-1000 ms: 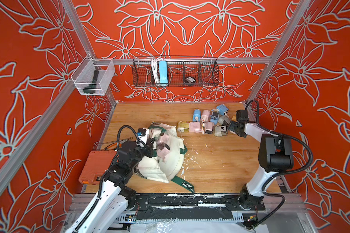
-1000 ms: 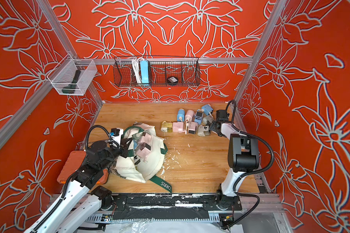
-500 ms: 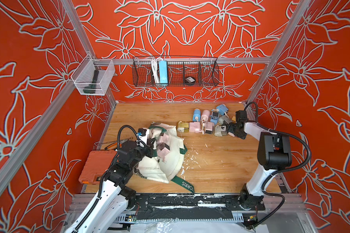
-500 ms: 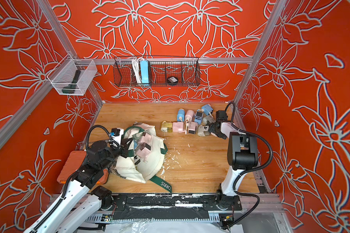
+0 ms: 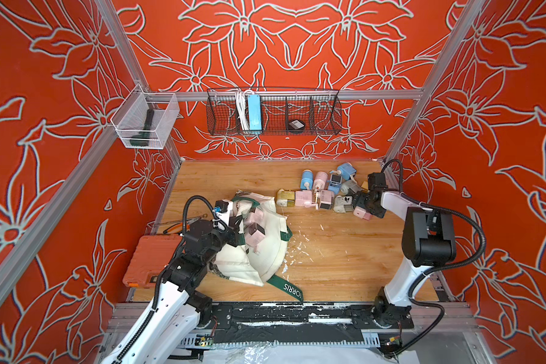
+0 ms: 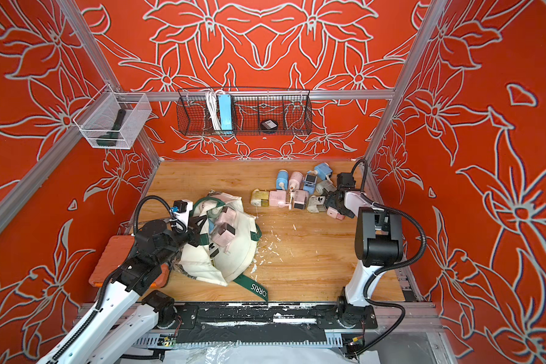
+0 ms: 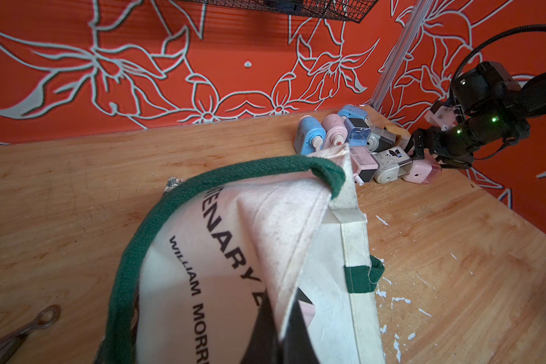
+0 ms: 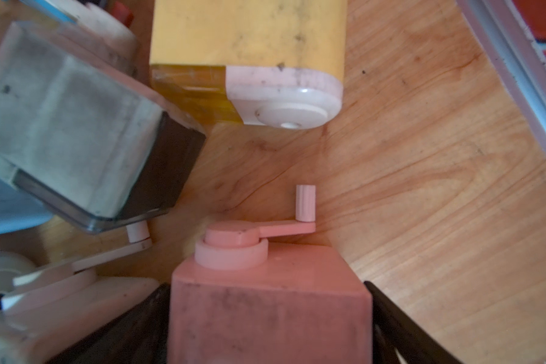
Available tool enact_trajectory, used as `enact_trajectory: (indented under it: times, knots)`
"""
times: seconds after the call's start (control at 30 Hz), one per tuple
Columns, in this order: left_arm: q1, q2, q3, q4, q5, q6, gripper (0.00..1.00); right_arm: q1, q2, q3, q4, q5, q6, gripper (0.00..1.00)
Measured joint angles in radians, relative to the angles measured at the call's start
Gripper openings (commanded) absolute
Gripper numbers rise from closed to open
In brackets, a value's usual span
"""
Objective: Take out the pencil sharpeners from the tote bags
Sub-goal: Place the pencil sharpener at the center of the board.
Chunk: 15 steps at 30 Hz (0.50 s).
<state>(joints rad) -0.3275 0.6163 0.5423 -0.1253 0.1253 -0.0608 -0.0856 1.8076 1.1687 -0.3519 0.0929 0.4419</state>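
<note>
I count about eleven pastel plastic crank pencil sharpeners (image 5: 303, 198) clustered at the far right, at least two pink ones (image 5: 255, 237) inside my one cream canvas tote bag (image 5: 265, 258), and one orange plastic case (image 5: 148, 261) at the near left.

Open table (image 5: 344, 252) between tote bag (image 5: 265, 261) and pencil sharpeners (image 5: 320, 195)

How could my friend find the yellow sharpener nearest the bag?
Find the cream tote bag on the wooden table. A row of pencil sharpeners lies beside it. The yellow sharpener is the row's end nearest the bag; its next neighbour is pink.
</note>
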Motion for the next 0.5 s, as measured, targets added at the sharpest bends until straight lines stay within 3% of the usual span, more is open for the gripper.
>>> enact_trajectory:
  times: [0.23, 0.5]
  knots:
    - [0.000, 0.000, 0.000, 0.000, 0.000, 0.000, 0.00, 0.000, -0.100, -0.057, 0.020, 0.012, 0.005, 0.92]
    - [0.000, -0.002, 0.000, -0.001, -0.001, 0.000, 0.00, 0.043, -0.383, -0.162, 0.096, 0.015, 0.034, 0.86]
